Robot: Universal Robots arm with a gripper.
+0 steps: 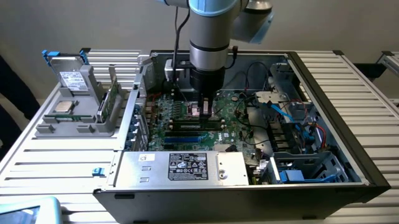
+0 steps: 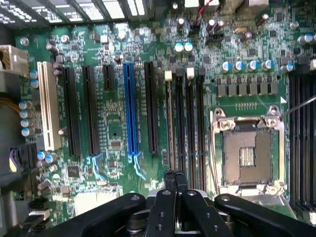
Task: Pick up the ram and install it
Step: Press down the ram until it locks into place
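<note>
The ram (image 1: pixel 110 101), a narrow green board, stands on edge in a grey holder (image 1: pixel 74 125) at the exterior view's left, outside the computer case. My gripper (image 1: pixel 201 111) hangs well away from it, low over the green motherboard (image 2: pixel 116 123) inside the open case. In the wrist view the gripper (image 2: pixel 175 177) is shut, its two black fingertips pressed together with nothing between them. They sit right above the long black memory slots (image 2: pixel 185 123), beside the empty processor socket (image 2: pixel 247 153). I cannot tell whether a stick sits in the slot under the fingertips.
The holder also carries a boxy grey drive (image 1: pixel 74 79) with blue tabs and a small silver processor chip (image 1: pixel 62 106). A silver power supply (image 1: pixel 181 165) fills the case's near side. Cables and drive bays (image 1: pixel 293 135) crowd the exterior view's right. Black and blue expansion slots (image 2: pixel 129 106) run alongside.
</note>
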